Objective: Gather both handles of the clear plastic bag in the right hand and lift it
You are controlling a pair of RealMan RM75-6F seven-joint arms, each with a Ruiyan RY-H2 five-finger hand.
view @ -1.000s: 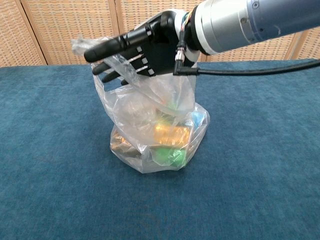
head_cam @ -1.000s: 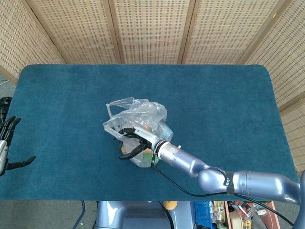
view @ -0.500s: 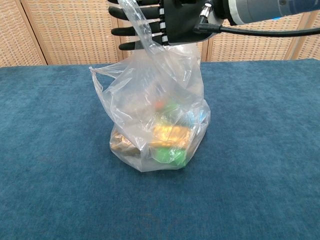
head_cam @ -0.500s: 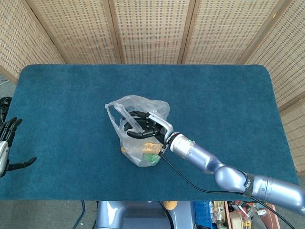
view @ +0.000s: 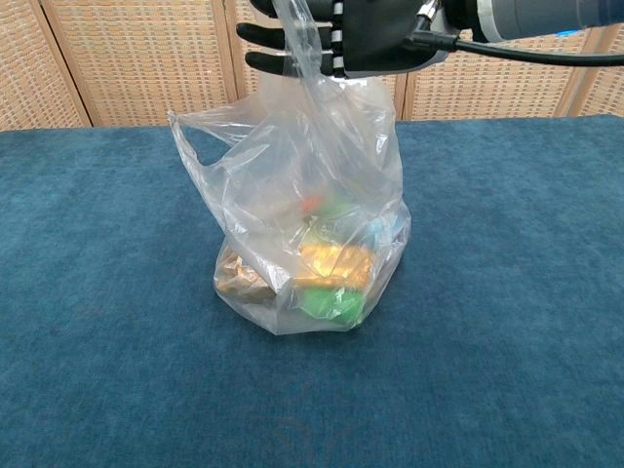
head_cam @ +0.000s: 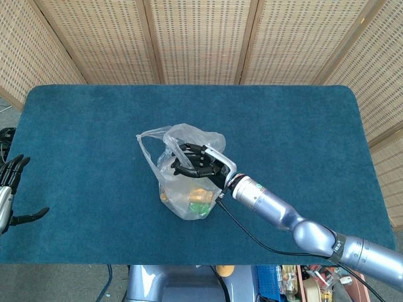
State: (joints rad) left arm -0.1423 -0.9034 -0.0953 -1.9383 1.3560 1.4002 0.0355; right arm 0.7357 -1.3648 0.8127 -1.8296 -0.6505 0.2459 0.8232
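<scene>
The right hand [view: 356, 39] holds one handle of the clear plastic bag [view: 312, 229] up. It should catch the loose handle [view: 185, 136] too, then lift slowly.

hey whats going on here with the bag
The robot's right hand is holding one handle of a clear plastic bag of snacks and pulling it upward. The bag's bottom rests on the blue table. The other handle hangs loose on the left side. The left hand sits idle at the table's edge.
</scene>
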